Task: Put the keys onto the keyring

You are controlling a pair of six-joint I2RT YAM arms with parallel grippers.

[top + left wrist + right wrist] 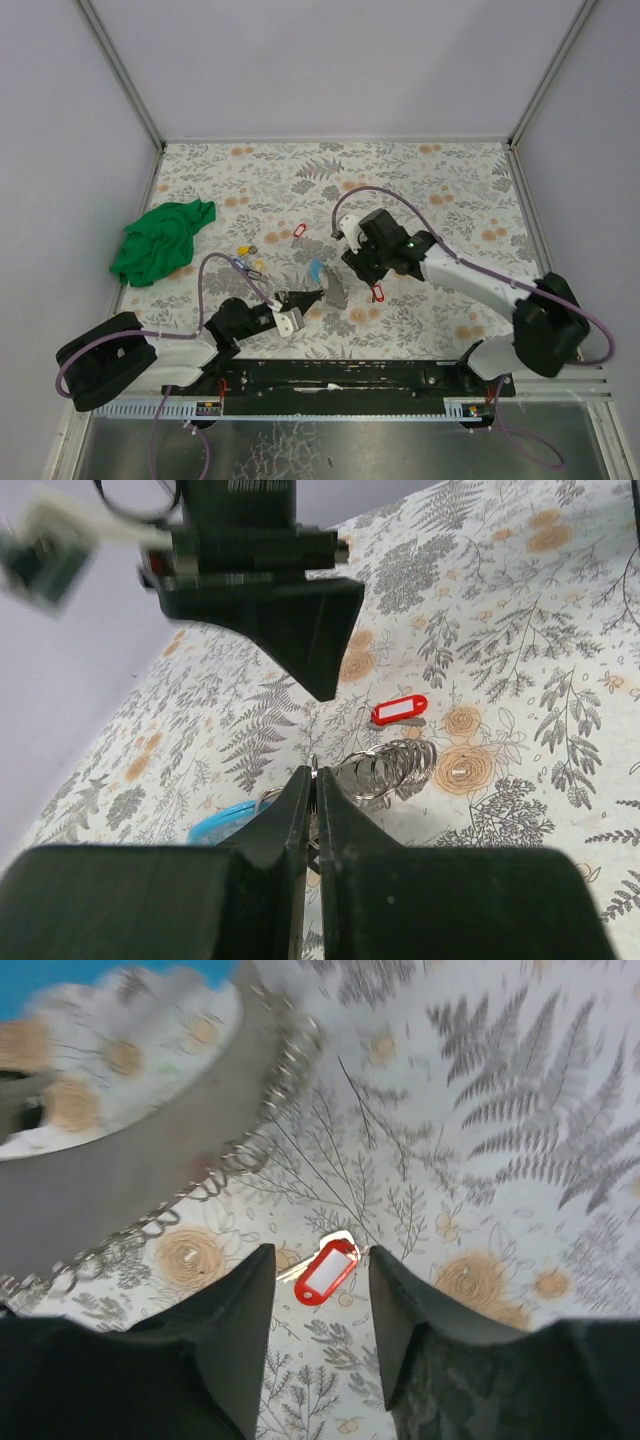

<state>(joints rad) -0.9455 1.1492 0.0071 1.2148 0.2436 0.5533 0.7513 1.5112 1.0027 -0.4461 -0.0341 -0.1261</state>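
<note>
The left end effector (312, 780) is clenched tight on the keyring (385, 767). It pinches the thin wire right at its tips, bottom middle of the left wrist view, so the springy metal coil of the ring sticks out just past them toward the centre and the light-blue arc peeks out at the lower left. The right end effector (318, 1258) is released: its fingers (235, 1320) are spread apart and point down at the surface (520, 1110). A red-tagged key (327, 1272) lies flat on the floral print right between the two tips, not pinched as far as I can see. In that same right wrist view the ring fills the upper left as a big blurry grey band, blue at the very top corner. From the top camera the ring sits a bit below the centre of the frame, with that key just to its right. A second red key (299, 230) lies up and left of centre, a small cluster of keys (244, 251) with yellow and blue on them sits further left, and a green cloth (160, 242) is bunched up near the left edge.
</note>
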